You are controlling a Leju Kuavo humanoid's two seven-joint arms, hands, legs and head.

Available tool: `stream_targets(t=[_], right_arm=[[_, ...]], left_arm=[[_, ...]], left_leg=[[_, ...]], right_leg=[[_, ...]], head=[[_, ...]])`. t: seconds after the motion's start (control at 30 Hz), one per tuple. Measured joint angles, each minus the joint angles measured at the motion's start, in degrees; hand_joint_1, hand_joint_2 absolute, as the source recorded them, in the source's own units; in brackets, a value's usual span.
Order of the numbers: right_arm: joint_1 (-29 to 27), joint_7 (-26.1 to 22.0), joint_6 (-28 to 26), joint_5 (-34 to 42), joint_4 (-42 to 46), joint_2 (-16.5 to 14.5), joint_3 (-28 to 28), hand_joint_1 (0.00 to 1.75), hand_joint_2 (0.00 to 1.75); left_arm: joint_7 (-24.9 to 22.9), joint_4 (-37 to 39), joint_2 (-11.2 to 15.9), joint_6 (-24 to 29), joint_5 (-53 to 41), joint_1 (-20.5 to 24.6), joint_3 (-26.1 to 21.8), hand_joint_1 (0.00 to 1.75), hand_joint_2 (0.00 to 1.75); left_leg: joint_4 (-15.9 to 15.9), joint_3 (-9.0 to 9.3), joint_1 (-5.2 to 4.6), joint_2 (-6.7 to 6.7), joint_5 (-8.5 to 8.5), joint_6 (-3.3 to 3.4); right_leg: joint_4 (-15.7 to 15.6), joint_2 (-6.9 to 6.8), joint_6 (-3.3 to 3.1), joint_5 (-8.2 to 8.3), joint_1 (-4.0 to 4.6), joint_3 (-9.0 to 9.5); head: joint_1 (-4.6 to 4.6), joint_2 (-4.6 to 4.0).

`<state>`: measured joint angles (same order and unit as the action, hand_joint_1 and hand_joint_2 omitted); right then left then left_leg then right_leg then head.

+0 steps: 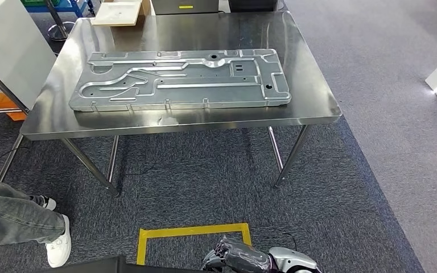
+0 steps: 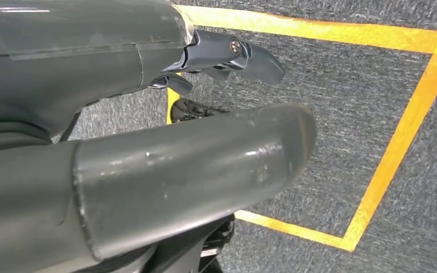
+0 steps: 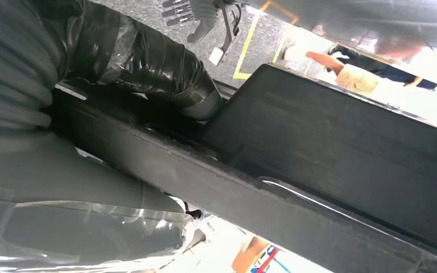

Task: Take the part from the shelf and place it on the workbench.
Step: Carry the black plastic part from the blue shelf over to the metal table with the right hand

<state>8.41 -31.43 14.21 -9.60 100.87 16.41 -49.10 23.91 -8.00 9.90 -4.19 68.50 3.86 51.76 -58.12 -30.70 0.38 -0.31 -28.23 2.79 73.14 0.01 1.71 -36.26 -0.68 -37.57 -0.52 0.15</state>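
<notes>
One part [image 1: 179,79] lies flat on the workbench [image 1: 318,108] — placement isn't complete yet. The left hand [image 2: 148,131] hangs empty, fingers apart; the right hand [image 1: 239,257] still holds a black part. Next, probably closer to the workbench with the black part.

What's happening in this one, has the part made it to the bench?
Not yet, the right hand still holds the black part. A stamped metal panel lies flat on the steel workbench, with no hand on it. The robot stands back by the yellow floor marking. Its left hand hangs over the carpet holding nothing. A person's legs are beside the bench.
</notes>
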Motion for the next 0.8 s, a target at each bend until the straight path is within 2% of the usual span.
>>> stream_targets(t=[0.03,0.07,0.1,0.13,0.17,0.2,0.23,0.3,0.33,0.37,0.4,0.47,0.5,0.53,0.57,0.63,0.67,0.7,0.73,0.77,0.8], right_arm=[[-0.03,0.0,0.0,0.01,-0.01,0.0,0.01,1.75,1.75],[-0.03,0.0,0.0,0.01,-0.01,0.0,0.01,1.75,1.75],[-0.04,0.0,0.0,0.01,-0.01,0.0,0.01,1.75,1.75],[-0.06,0.0,0.0,0.01,-0.03,0.01,0.01,1.75,1.75],[-0.06,0.01,0.01,0.01,-0.05,0.02,0.01,1.75,1.75],[-0.13,0.01,0.04,0.02,-0.05,0.03,0.03,1.75,1.75],[-0.19,0.02,0.09,0.03,-0.05,0.05,0.05,1.75,1.75],[-0.29,0.01,0.18,0.06,0.02,0.05,0.11,1.75,1.75],[-0.29,0.01,0.2,0.07,0.04,0.04,0.12,1.75,1.75],[-0.29,-0.01,0.2,0.07,0.06,0.03,0.12,1.75,1.75],[-0.3,-0.02,0.21,0.07,0.09,0.02,0.12,1.75,1.75],[-0.34,-0.04,0.21,0.1,0.14,0.02,0.12,1.75,1.75],[-0.38,-0.04,0.21,0.14,0.15,0.02,0.12,1.75,1.75],[-0.42,-0.03,0.21,0.18,0.16,0.02,0.12,1.75,1.75],[-0.45,-0.03,0.21,0.21,0.16,0.02,0.13,1.75,1.75],[-0.48,-0.03,0.22,0.24,0.25,0.02,0.16,1.75,1.75],[-0.49,-0.04,0.24,0.25,0.29,0.02,0.19,1.75,1.75],[-0.49,-0.06,0.26,0.27,0.36,0.01,0.21,1.75,1.75],[-0.51,-0.08,0.29,0.31,0.42,0.01,0.24,1.75,1.75],[-0.52,-0.09,0.3,0.35,0.48,0.01,0.26,1.75,1.75],[-0.52,-0.1,0.3,0.38,0.59,0.01,0.3,1.75,1.75]], left_arm=[[-0.01,0.0,-0.01,0.0,0.0,-0.07,0.0,0.0,0.0],[-0.01,0.0,-0.02,0.0,0.0,-0.13,0.0,0.0,0.0],[-0.01,0.0,-0.08,0.0,0.0,-0.17,0.01,0.0,0.0],[-0.02,0.0,-0.14,-0.01,0.0,-0.2,0.01,0.0,0.0],[-0.02,0.0,-0.19,-0.01,0.0,-0.13,0.02,0.0,0.0],[-0.02,0.0,-0.23,0.0,0.0,-0.03,0.02,0.0,0.0],[-0.02,0.0,-0.25,0.0,0.0,0.03,0.03,0.0,0.0],[-0.03,0.0,-0.24,0.0,0.0,0.13,0.05,0.0,0.0],[-0.02,0.0,-0.23,-0.01,0.01,0.14,0.08,0.0,0.0],[-0.01,0.0,-0.21,-0.01,0.03,0.22,0.09,0.0,0.0],[0.0,0.0,-0.2,-0.01,0.07,0.31,0.1,0.0,0.0],[0.01,0.0,-0.2,-0.01,0.24,0.37,0.11,0.0,0.0],[0.01,0.0,-0.2,-0.01,0.32,0.28,0.13,0.0,0.0],[0.01,0.0,-0.2,-0.01,0.39,0.16,0.15,0.0,0.0],[0.03,0.0,-0.19,-0.01,0.44,0.04,0.17,0.0,0.0],[0.11,0.0,-0.07,-0.01,0.49,-0.1,0.2,0.0,0.0],[0.15,0.01,0.02,-0.01,0.51,-0.17,0.2,0.0,0.0],[0.18,0.01,0.1,-0.01,0.52,-0.18,0.2,0.0,0.0],[0.19,0.02,0.16,-0.01,0.52,-0.2,0.2,0.0,0.0],[0.18,0.02,0.17,-0.01,0.52,-0.23,0.21,0.0,0.0],[0.17,0.02,0.16,-0.01,0.52,-0.24,0.23,0.0,0.0]], left_leg=[[-0.01,0.47,0.0,-0.08,-0.46,-0.09],[-0.02,1.12,0.01,-0.15,-0.98,-0.22],[-0.01,1.91,0.03,-0.21,-1.57,-0.39],[0.04,2.55,0.06,-0.22,-2.15,-0.59],[0.08,3.0,0.06,-0.25,-2.64,-0.84],[0.22,3.2,0.08,-0.27,-2.99,-1.14],[0.28,3.32,0.08,-0.25,-3.14,-1.51],[0.02,3.58,0.1,-0.2,-3.07,-2.22],[-1.1,3.41,0.12,-0.14,-2.98,-2.48],[-3.14,2.47,0.18,-0.1,-3.12,-2.69],[-6.18,0.73,0.25,-0.07,-3.73,-2.94],[-12.89,-3.9,0.35,-0.04,-6.19,-3.41],[-15.09,-5.91,0.39,-0.03,-7.23,-3.57],[-15.67,-7.19,0.4,-0.03,-7.27,-3.61],[-14.41,-7.6,0.41,-0.02,-6.03,-3.56],[-7.67,-6.4,0.34,0.07,-0.43,-3.17],[-4.58,-5.67,0.16,0.17,1.38,-2.9],[-2.45,-5.08,-0.04,0.24,2.33,-2.58],[-1.44,-4.86,-0.22,0.3,2.57,-2.27],[-1.29,-4.67,-0.35,0.3,1.97,-1.97],[-0.92,-4.13,-0.23,0.23,2.11,-1.61]], right_leg=[[0.35,-0.01,0.06,0.48,-0.06,-1.21],[-1.22,-0.01,0.05,2.2,-0.11,-1.4],[-4.33,-0.01,-0.06,4.9,-0.14,-0.78],[-7.47,0.02,-0.33,7.58,-0.1,-0.01],[-10.28,0.01,-0.66,9.42,0.09,0.52],[-11.95,0.03,-1.14,10.67,0.31,0.73],[-12.55,0.08,-1.67,10.88,0.53,0.66],[-13.17,0.25,-2.6,10.8,0.59,1.17],[-13.58,0.29,-3.02,10.52,0.49,1.88],[-13.96,0.25,-3.39,10.26,0.37,2.67],[-14.3,0.17,-3.67,9.91,0.26,3.45],[-14.51,0.06,-3.96,9.04,0.25,4.56],[-14.52,0.1,-3.96,8.56,0.26,5.08],[-14.52,0.17,-3.94,8.05,0.26,5.7],[-14.51,0.24,-3.87,7.51,0.27,6.44],[-14.57,0.29,-3.58,6.31,0.27,8.04],[-14.57,0.29,-3.33,5.77,0.31,8.71],[-14.58,0.29,-2.99,5.28,0.36,9.07],[-14.5,0.29,-2.62,4.96,0.42,9.38],[-14.37,0.3,-2.24,4.82,0.5,9.65],[-14.21,0.29,-1.9,4.66,0.56,9.83]], head=[[0.0,0.0],[0.0,0.0],[0.0,0.0],[-0.01,0.0],[0.04,0.0],[0.08,0.0],[0.11,0.0],[0.14,0.0],[0.14,0.0],[0.13,0.0],[0.13,0.0],[0.13,0.0],[0.13,0.0],[0.13,0.0],[0.13,0.0],[0.13,-0.01],[0.13,-0.01],[0.13,-0.01],[0.12,-0.01],[0.11,0.0],[0.1,0.0]])
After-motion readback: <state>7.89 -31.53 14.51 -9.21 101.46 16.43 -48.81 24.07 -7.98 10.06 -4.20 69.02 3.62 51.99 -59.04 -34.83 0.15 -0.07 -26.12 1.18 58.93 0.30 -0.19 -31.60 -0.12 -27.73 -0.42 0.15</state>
